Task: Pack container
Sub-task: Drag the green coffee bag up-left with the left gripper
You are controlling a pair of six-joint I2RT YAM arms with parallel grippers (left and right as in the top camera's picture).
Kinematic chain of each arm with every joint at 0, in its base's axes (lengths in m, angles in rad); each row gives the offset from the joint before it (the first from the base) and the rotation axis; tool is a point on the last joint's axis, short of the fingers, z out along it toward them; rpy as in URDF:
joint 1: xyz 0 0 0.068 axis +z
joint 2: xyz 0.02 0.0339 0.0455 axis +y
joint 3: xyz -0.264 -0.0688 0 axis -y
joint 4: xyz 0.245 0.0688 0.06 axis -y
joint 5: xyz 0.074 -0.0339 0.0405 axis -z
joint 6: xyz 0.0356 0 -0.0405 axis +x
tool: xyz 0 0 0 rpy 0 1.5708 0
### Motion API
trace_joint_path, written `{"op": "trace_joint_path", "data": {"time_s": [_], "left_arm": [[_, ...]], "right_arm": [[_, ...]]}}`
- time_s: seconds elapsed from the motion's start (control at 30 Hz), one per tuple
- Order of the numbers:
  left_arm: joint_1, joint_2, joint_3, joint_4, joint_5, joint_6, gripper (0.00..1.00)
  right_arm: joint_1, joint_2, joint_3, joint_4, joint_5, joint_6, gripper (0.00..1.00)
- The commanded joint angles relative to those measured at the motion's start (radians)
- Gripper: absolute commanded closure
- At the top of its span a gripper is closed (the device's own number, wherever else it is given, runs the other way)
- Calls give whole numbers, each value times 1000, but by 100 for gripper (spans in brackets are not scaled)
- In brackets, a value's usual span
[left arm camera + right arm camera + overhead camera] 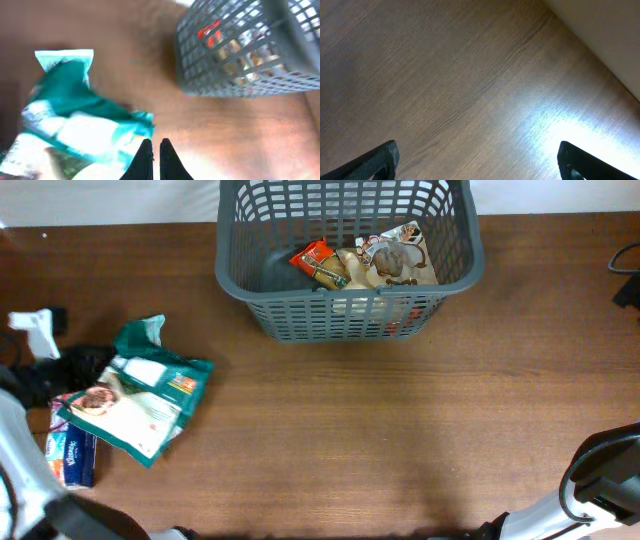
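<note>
The dark grey lattice basket (350,315) stands at the back middle of the table and also shows in the left wrist view (240,75). Inside it lie an orange packet (316,260) and a white and brown packet (400,258). A teal and white food packet (140,395) lies at the left, blurred in the left wrist view (75,125). My left gripper (152,145) is shut, its tips above the packet's left edge, with nothing seen between the fingers. My right gripper (477,155) is open over bare wood.
A small blue packet (70,455) lies at the left front, partly under the teal packet. My right arm (600,475) sits at the front right corner. A black cable (625,275) lies at the right edge. A pale wall edge (605,35) shows beyond the table.
</note>
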State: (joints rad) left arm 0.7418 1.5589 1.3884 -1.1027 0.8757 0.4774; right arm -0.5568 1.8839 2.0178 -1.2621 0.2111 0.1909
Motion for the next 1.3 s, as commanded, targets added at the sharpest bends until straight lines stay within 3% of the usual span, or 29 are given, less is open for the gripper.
{"op": "trace_joint_path", "data": {"time_s": [0.0, 0.2, 0.23, 0.33, 0.37, 0.4, 0.6, 0.77, 1.1, 1.17, 1.27], "left_arm": [[1, -58, 36, -5, 45, -17, 98], [1, -61, 37, -40, -7, -16, 98], [1, -61, 37, -44, -30, -16, 89], [1, -61, 37, -58, -129, -16, 36], [1, -61, 37, -62, -171, -18, 13], [1, -61, 37, -63, -211, -20, 1], [1, -60, 37, -60, -425, -21, 1], [0, -23, 37, -37, -586, -99, 1], [-42, 143, 37, 17, -668, -103, 0], [-55, 181, 37, 27, -668, -102, 3], [-73, 227, 37, 42, -667, -96, 19]], "right_arm": [[1, -12, -2, 3, -2, 8, 1], [1, -12, -2, 3, -2, 8, 1], [1, -12, -2, 3, -2, 8, 1], [1, -12, -2, 3, -2, 8, 1], [1, -12, -2, 3, -2, 8, 1], [1, -12, -2, 3, -2, 8, 1], [1, -12, -2, 3, -2, 8, 1], [1, -12, -2, 3, -2, 8, 1], [1, -12, -2, 3, -2, 8, 1], [1, -12, -2, 3, -2, 8, 1], [1, -12, -2, 3, -2, 8, 1]]}}
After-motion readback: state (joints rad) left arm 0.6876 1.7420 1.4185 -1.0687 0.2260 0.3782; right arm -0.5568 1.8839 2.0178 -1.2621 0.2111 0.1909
